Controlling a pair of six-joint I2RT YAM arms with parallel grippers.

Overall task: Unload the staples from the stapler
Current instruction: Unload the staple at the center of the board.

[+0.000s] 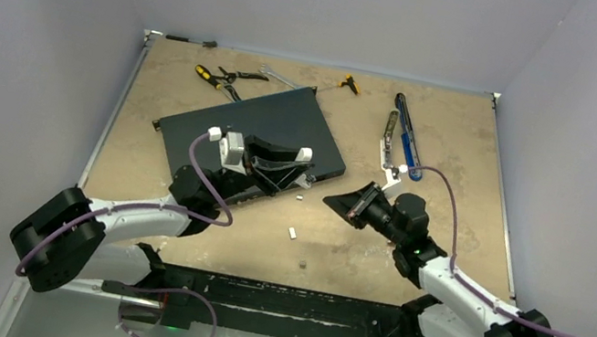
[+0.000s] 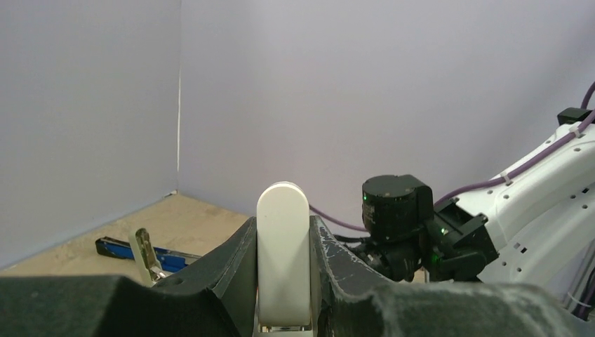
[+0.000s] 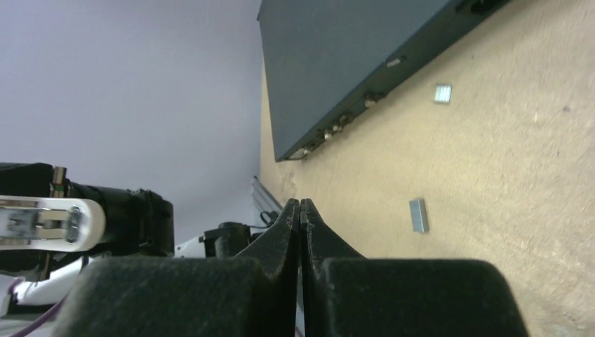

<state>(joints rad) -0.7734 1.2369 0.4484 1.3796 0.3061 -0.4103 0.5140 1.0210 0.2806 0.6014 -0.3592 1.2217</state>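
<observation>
A white stapler stands upright between the fingers of my left gripper, which is shut on it. From above, that gripper hovers over the near edge of a dark flat box, with the stapler's white end sticking out. The right wrist view shows the held stapler at far left. Short silvery strips of staples lie on the table; two of these staples appear in the right wrist view. My right gripper is shut on nothing, pointing at the left one.
A second, blue-and-black stapler lies opened out at the back right. Pliers, a wrench and a small yellow-handled tool lie along the back edge. Walls enclose the table on three sides.
</observation>
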